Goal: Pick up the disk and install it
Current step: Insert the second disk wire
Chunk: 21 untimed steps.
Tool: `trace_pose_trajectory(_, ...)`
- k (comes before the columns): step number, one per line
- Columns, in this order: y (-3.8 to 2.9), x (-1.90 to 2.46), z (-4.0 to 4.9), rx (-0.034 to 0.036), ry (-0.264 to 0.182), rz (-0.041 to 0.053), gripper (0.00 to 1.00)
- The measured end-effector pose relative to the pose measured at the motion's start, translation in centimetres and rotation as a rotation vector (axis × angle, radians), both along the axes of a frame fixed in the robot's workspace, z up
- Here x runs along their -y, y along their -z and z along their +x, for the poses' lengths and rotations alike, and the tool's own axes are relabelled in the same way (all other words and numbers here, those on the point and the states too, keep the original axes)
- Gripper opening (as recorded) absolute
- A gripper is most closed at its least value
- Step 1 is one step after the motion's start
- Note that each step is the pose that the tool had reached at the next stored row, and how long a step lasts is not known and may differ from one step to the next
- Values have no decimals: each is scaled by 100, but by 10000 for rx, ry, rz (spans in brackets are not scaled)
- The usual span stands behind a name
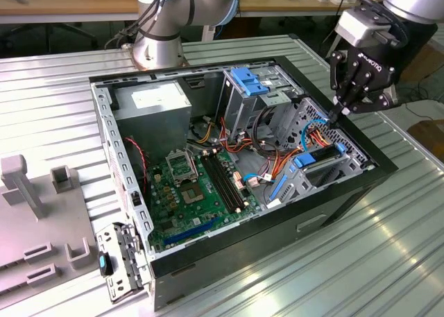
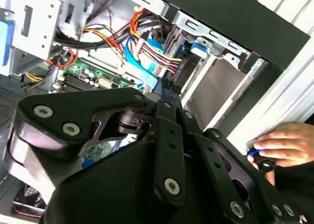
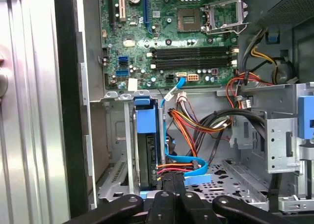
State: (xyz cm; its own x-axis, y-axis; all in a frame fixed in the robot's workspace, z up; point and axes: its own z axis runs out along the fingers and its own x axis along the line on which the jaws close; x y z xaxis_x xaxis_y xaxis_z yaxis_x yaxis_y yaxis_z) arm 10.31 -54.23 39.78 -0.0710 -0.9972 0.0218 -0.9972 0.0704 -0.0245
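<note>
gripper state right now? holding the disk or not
gripper: shut; it sits at the drive bay by the case's edge, right above the disk, which stands in the bay.

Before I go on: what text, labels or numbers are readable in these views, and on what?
White lettering on the gripper body: too small to read.
White sticker on the power supply box: print blurred, unreadable.
Markings on the motherboard: too small to read.
Nothing can be quoted as it reads.
</note>
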Motion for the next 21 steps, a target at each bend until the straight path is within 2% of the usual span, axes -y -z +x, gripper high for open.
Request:
trace_pose_trajectory(1,1,0,3,0,1,-4,11)
trace_pose_trajectory(2,3,-1,9,-1,0,-6,17)
trace_pose_trajectory(3,21,-20,18,0,-5,-4,30)
trace_pose_trajectory(4,37,-39,23,0,-10,-5,36)
trace_pose_trajectory(7,82,-137,30,-1,-10,-16,36)
trace_pose_trajectory(9,120,-141,30,0,-9,-21,36)
trace_pose_trajectory(13,143,-141,30,-1,-10,-25,35)
trace_pose_trajectory(14,147,-141,30,-1,-9,-28,22)
trace_pose_trajectory(16,155,-141,30,-1,-9,-31,11)
trace_pose_trajectory(21,160,-141,30,-1,-9,-36,11)
